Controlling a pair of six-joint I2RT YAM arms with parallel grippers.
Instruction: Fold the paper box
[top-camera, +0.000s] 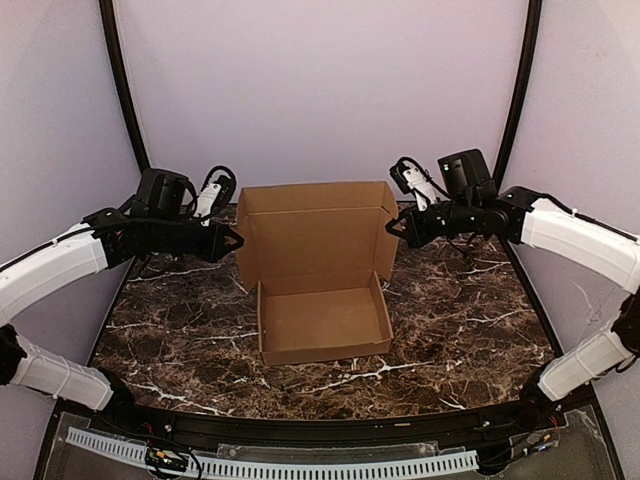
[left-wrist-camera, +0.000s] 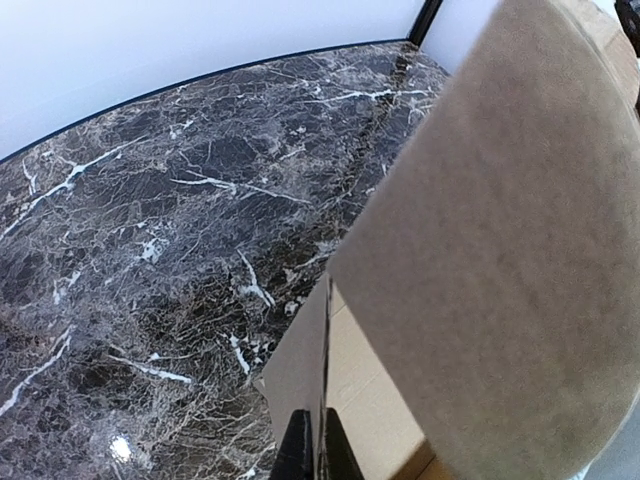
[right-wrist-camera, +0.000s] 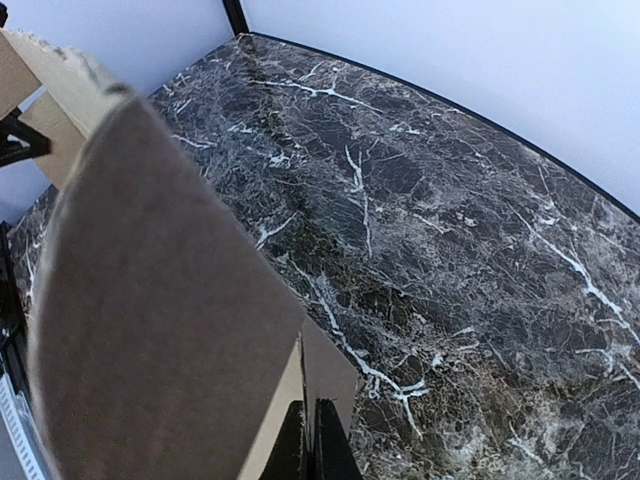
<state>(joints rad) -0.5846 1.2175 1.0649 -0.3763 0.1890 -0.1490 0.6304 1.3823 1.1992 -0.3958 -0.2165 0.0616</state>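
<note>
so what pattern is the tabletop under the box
Dark brown marble with white veins; the tabletop shows best in the right wrist view.

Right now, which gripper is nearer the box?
Neither; both touch the box. The left gripper pinches its lid's left flap, the right gripper the right flap.

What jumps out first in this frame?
A brown paper box sits mid-table on the dark marble table, its tray open and its lid standing upright at the far side. The left gripper and right gripper each pinch a side flap of the lid.
</note>
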